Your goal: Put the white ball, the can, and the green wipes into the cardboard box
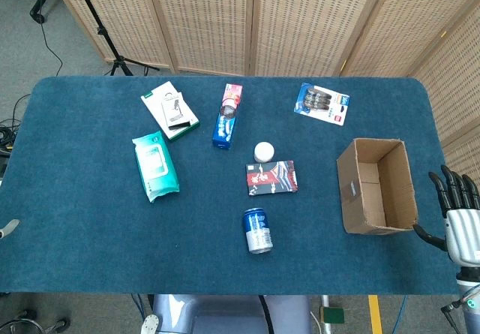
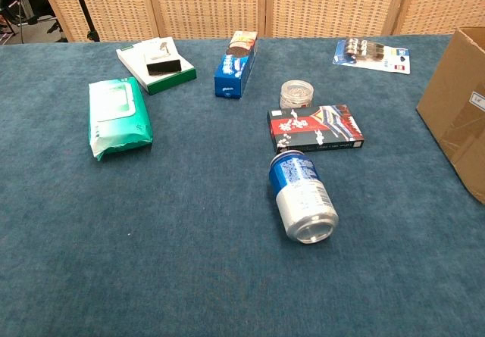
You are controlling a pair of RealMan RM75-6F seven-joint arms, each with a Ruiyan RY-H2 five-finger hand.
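The white ball (image 1: 263, 151) (image 2: 296, 93), small and round, sits near the table's middle. A blue and silver can (image 1: 258, 230) (image 2: 303, 197) lies on its side in front of it. The green wipes pack (image 1: 155, 166) (image 2: 119, 117) lies flat on the left. The cardboard box (image 1: 350, 191) (image 2: 458, 102) stands open-topped and empty at the right. My right hand (image 1: 456, 212) hovers just right of the box at the table's edge, fingers spread, holding nothing. Only a grey sliver at the head view's left edge may be my left hand (image 1: 6, 228).
A white and green carton (image 1: 171, 110) and a blue biscuit box (image 1: 226, 116) lie at the back. A red and black packet (image 1: 271, 178) lies between ball and can. A blister pack (image 1: 322, 103) sits behind the box. Wicker screens stand behind the table.
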